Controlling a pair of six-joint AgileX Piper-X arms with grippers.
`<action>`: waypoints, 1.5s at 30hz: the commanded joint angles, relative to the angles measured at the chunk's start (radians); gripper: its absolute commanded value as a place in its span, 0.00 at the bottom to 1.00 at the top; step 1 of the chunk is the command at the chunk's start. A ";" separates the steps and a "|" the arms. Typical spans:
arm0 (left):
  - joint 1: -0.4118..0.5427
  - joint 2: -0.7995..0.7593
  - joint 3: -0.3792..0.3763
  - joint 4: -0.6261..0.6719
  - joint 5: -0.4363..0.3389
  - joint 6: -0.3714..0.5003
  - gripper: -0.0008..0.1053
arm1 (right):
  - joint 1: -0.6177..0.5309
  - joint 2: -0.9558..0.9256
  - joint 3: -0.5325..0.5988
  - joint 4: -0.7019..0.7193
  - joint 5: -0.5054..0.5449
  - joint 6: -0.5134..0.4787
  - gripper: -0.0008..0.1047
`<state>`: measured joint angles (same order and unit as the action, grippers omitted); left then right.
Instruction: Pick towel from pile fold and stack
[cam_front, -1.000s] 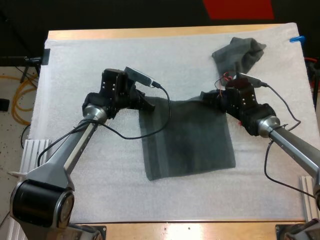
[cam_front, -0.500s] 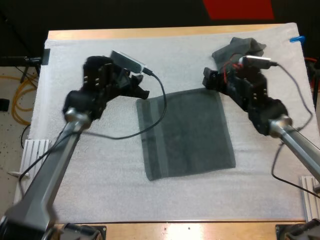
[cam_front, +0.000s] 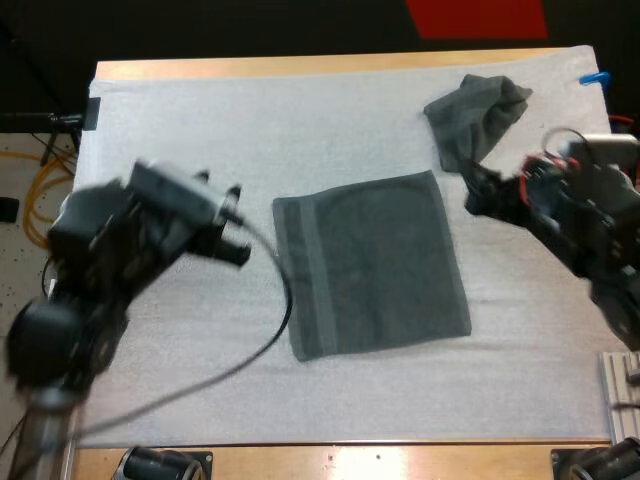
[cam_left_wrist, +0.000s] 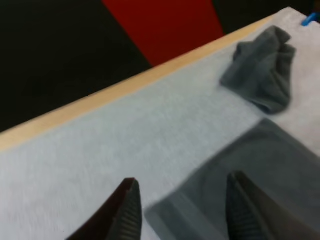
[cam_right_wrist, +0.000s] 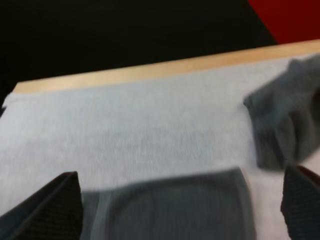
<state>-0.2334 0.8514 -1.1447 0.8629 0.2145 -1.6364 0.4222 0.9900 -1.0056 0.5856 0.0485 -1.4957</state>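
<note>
Left gripper: fingers are standing partly open, clasping nothing. It is hovering over bare white mat, just beside the left edge of the flat towel. In the left wrist view the gripper is pointing across the flat towel's banded near corner toward the crumpled towel.

Right gripper: fingers are spread wide and empty, clear of any cloth. It is hanging off the flat towel's far right corner, close to the near side of the crumpled towel. In the right wrist view the gripper is looking over the flat towel's far edge, with the crumpled towel lying beside one finger.

Flat towel: dark grey-green, is lying spread open in a single layer at mid-mat, a paler band running near its left edge.

Crumpled towel: is sitting bunched at the mat's far right, apart from the flat one.

The mat is covering most of the wooden table.
</note>
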 joint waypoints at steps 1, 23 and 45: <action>-0.001 -0.033 -0.007 0.057 0.006 -0.029 0.44 | -0.003 -0.037 -0.010 0.078 0.000 -0.012 0.74; -0.001 -0.257 0.377 0.312 0.218 -0.139 0.63 | -0.003 -0.080 0.423 0.292 -0.269 0.131 0.74; -0.001 -0.257 0.427 0.233 0.231 -0.133 0.63 | -0.003 0.354 0.509 -0.156 -0.375 0.363 0.39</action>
<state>-0.2334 0.5998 -0.7148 1.1059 0.4374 -1.7700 0.4216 1.3383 -0.5006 0.4268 -0.3087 -1.1363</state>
